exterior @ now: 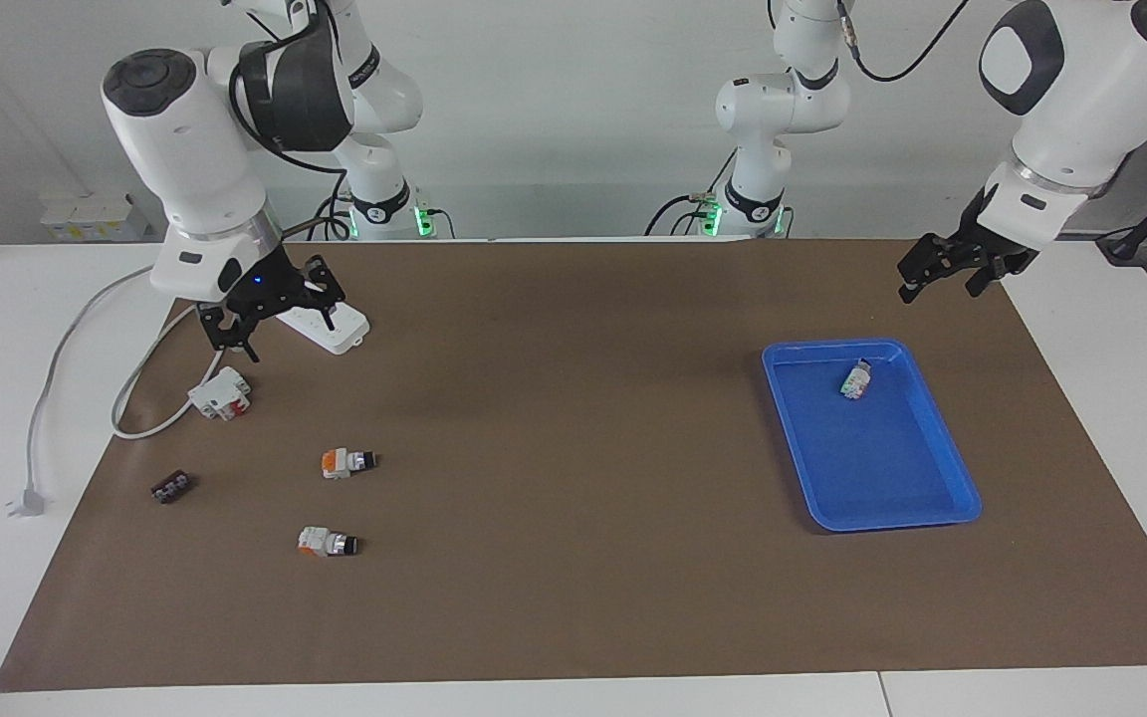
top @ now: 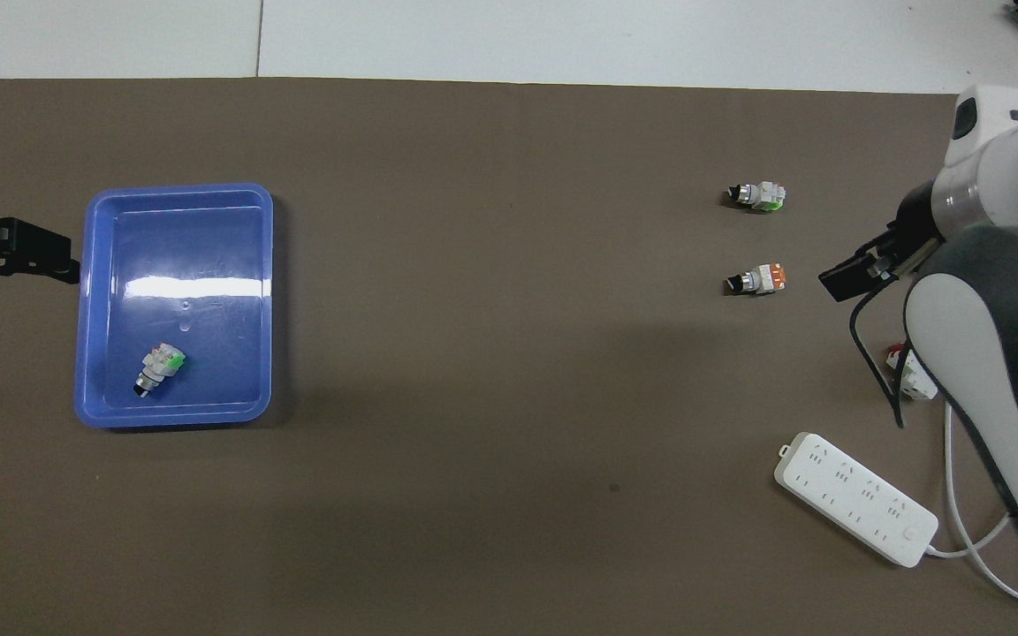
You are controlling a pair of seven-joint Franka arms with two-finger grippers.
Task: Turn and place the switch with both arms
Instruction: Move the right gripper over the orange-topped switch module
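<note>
right hand [exterior: 270,314]: mine, fingers spread wide, holding nothing, up over the mat | left hand [exterior: 952,267]: open, empty, waits above the table [exterior: 573,597] near the blue tray [exterior: 942,448] | switch [exterior: 346,462]: lies on the table, untouched, apart from both hands, nearer the robots than its twin [exterior: 327,542]

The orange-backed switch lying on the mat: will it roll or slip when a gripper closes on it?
The switch lies on its side, apart from everything. Its blocky orange and white rear probably resists rolling, though the round collar and knob tip might let it pivot. Being small and apparently plastic, it is likely light, so an off-centre touch could skid it across the mat.
</note>
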